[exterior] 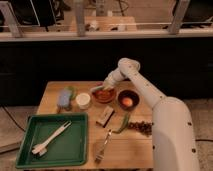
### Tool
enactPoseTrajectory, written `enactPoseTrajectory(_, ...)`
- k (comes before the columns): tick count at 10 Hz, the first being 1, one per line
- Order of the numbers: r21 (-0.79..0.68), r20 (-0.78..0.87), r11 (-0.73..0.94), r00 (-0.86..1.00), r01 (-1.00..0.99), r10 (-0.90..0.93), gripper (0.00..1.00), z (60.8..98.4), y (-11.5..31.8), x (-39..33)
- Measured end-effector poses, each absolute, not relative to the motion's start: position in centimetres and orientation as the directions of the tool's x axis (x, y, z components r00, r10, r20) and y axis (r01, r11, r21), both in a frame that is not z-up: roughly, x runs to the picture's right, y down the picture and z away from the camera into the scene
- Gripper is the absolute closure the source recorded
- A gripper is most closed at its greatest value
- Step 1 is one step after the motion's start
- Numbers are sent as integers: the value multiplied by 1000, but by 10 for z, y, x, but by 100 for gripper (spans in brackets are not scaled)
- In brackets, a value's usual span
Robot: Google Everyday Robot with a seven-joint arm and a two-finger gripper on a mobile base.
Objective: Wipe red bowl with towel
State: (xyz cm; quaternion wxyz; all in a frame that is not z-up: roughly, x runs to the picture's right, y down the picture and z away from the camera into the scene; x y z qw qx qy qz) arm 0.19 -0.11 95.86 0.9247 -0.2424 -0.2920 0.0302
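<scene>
The red bowl (104, 95) stood upright toward the back of the wooden tabletop (127, 150), its mouth facing up. Being round, it showed no long axis. It sat between a white cup (83, 100) on one side and a dark bowl (128, 101) with something orange inside on the other, close to both.

The claw (105, 88) was at the red bowl's far rim, right over or in the bowl. Whether it was spread or closed could not be told. A pale patch at its tip may have been the towel, but that could not be told either. The white arm (145, 90) rose from the robot's body at the lower right to a bend above the tabletop's back edge, then slanted down to the bowl.

A blue-green sponge (65, 97) lay beside the cup. A green tray (75, 150) at the front corner held a white utensil (50, 141). In front of the bowls lay a small block (105, 116), a green pod (123, 122), a dark cluster (141, 127) and a fork (102, 147).
</scene>
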Motion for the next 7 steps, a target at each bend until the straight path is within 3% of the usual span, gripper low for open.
enactPoseTrajectory(7,-483,602,860,775,164,191,100,937,31,-23)
